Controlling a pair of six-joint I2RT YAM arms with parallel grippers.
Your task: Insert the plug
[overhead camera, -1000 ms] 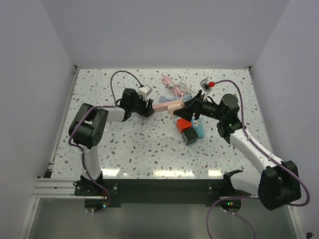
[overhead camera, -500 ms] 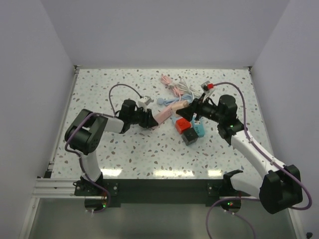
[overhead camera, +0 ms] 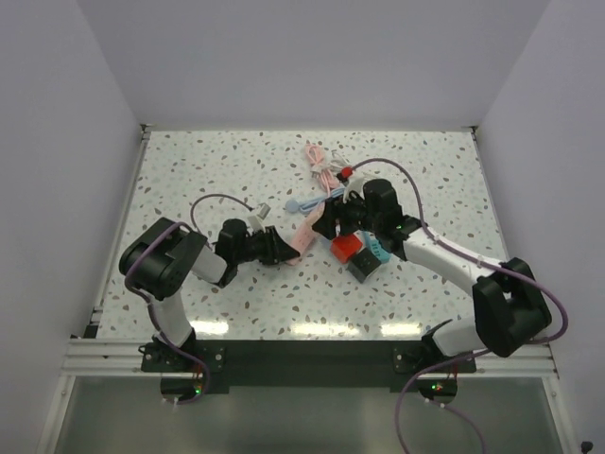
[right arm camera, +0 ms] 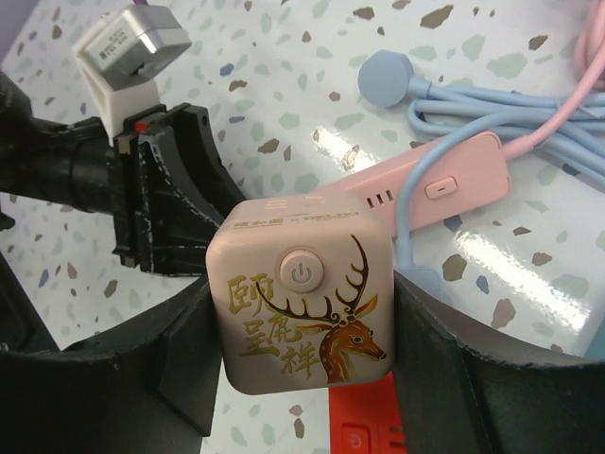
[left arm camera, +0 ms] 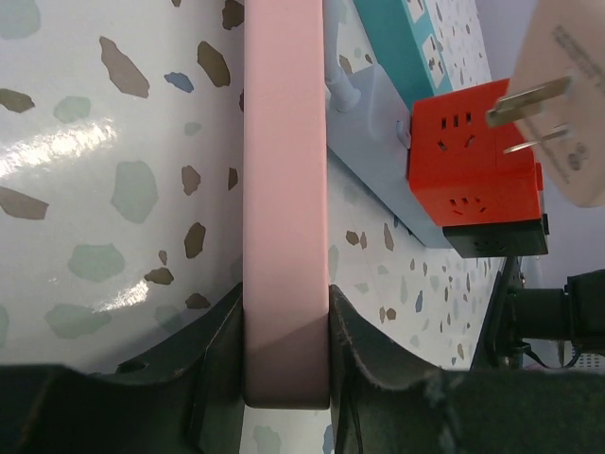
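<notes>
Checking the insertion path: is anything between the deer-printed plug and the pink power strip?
Yes. A blue cable crosses the pink power strip right behind the plug in the right gripper. The left gripper clamps the strip's other end.

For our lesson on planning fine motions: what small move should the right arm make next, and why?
Probably ease the right gripper's pink cube plug toward the pink power strip, squaring its prongs to a socket. The prongs are bare, in no slot, and the left gripper clamps the strip.
</notes>
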